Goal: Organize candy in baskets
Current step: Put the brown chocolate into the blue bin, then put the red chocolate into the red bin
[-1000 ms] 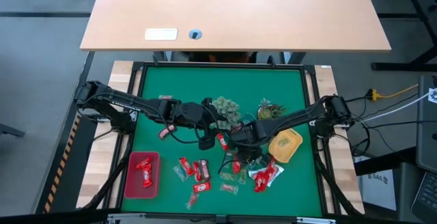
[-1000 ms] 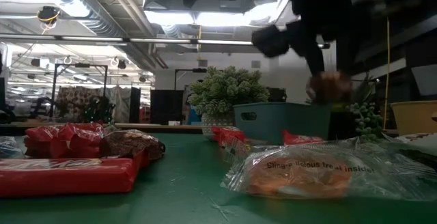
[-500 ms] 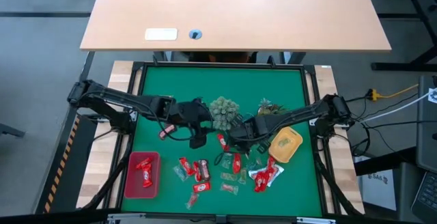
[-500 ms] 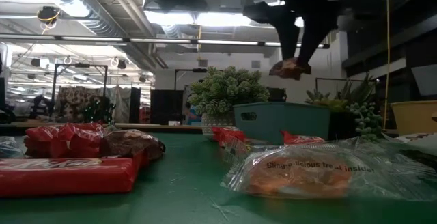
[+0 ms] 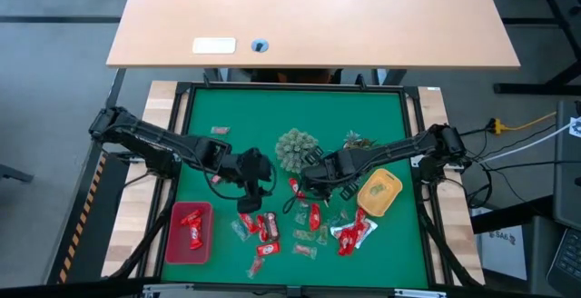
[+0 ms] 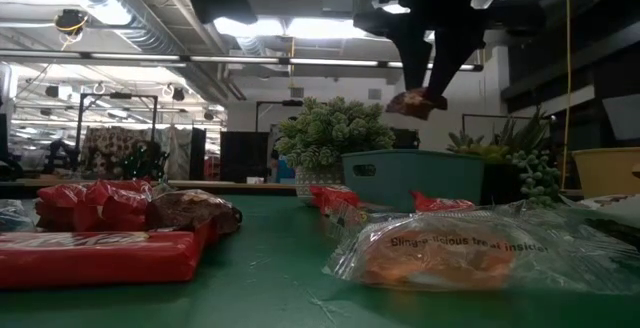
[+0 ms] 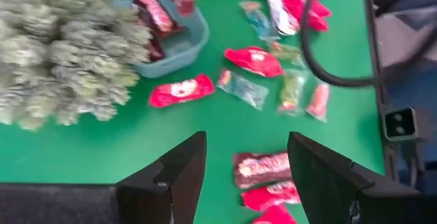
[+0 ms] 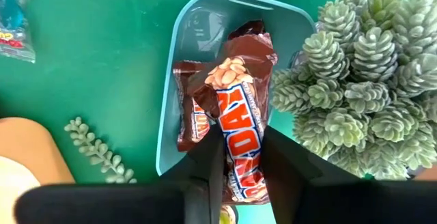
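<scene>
Candy bar [image 8: 240, 125] sat pinched between the right gripper's [image 8: 235, 157] fingers at lower centre, directly above the pale blue basket [image 8: 179, 63]; the left gripper [image 7: 244, 157] gaped wide.

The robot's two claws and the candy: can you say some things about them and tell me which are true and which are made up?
1. The right gripper holds a brown wrapped candy bar over the pale blue translucent basket. True.
2. The left gripper is squeezing a red candy. False: it is open and holds nothing.
3. The pale blue basket is empty. False: a brown bar lies inside.
4. The red rectangular basket has red wrapped candy in it. True.
5. The yellow-orange rounded basket sits on the left arm's side. False: it is on the right arm's side.
</scene>
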Robot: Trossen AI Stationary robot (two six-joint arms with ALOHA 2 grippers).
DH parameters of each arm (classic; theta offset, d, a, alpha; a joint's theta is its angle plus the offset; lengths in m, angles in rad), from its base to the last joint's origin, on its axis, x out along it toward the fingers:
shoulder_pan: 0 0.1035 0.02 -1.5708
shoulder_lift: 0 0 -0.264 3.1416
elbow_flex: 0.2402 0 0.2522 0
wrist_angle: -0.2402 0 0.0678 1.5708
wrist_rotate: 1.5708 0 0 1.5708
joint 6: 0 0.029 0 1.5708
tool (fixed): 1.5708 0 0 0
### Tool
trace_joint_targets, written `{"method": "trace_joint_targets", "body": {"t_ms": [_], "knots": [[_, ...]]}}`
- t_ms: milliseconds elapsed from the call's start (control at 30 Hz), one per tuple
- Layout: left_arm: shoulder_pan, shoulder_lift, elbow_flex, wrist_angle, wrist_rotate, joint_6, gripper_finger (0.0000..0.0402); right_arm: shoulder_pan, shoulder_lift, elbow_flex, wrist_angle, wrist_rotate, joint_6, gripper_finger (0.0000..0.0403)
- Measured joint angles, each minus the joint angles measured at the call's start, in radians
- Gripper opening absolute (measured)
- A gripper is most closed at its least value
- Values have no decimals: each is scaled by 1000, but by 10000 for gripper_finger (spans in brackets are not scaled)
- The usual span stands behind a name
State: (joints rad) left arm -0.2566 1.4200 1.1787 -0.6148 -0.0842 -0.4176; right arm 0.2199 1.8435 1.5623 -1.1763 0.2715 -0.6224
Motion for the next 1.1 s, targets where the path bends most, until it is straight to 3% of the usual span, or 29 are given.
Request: {"method": "trace_joint_targets", "body": {"t_ms": [433, 600, 1100], "knots": [[-119, 0, -1, 1, -24, -1, 199, 0, 0, 0, 1, 7, 0, 169], [-166, 7, -1, 3, -95, 0, 199, 0, 0, 0, 2, 6, 0, 173], [-245, 207, -1, -1, -77, 9, 199, 2, 0, 0, 7, -21, 0, 173]]}}
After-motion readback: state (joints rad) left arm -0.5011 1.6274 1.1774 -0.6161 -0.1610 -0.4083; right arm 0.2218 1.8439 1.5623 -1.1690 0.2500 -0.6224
